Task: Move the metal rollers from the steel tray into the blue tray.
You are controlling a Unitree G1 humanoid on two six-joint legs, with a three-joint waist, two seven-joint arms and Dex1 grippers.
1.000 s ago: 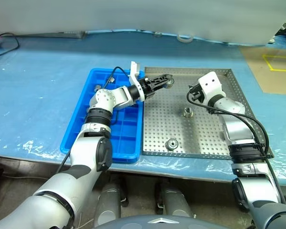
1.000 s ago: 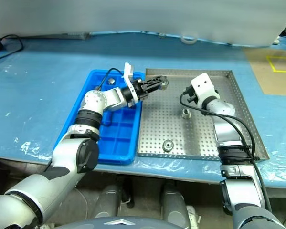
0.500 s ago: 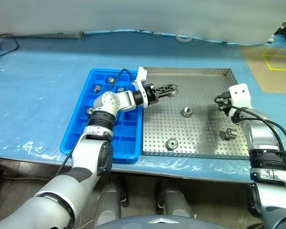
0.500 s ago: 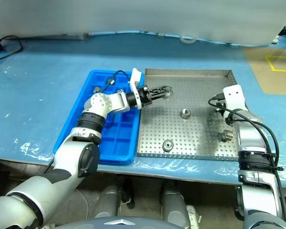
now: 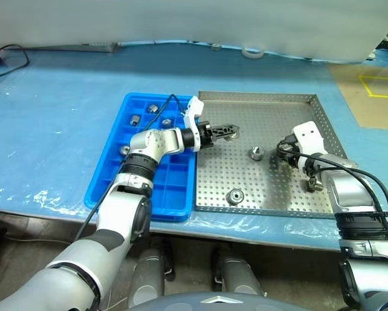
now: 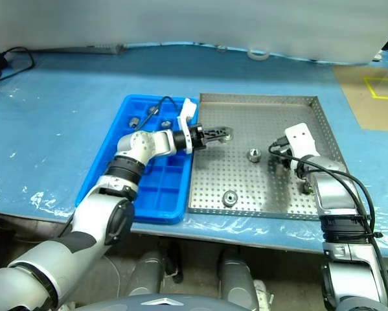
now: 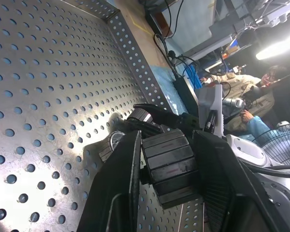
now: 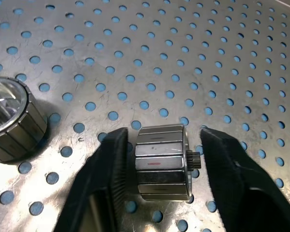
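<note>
Nearest, at the front of the steel tray [image 5: 265, 97], one of the metal rollers [image 5: 234, 195] stands alone on the perforated floor, and another [image 5: 313, 184] lies just beside the right forearm. A little further in is the fresh change. The right gripper [image 5: 285, 151], which a second ago was closed on a roller and higher over the middle of the tray, has come down to the floor and spread its fingers. In the right wrist view they stand either side of a roller lying on its side [image 8: 161, 162], with a gap showing on each side, so nothing is gripped now. I judge this hand is letting that roller go. Just to its left an upright roller [image 5: 257, 153] waits, untouched. Further back, the left gripper [image 5: 227, 132] is pinching a roller [image 7: 169, 164] between its fingers. It has sunk slightly over the last second and sits low over the steel tray's left part, pointing away from the blue tray [image 5: 103, 175]. That roller is probably about to be set down. Farthest, the blue tray's compartments already hold several rollers, among them one at the far end [image 5: 153, 108]. The transfer looks well under way, with at least five rollers left on the steel side.
</note>
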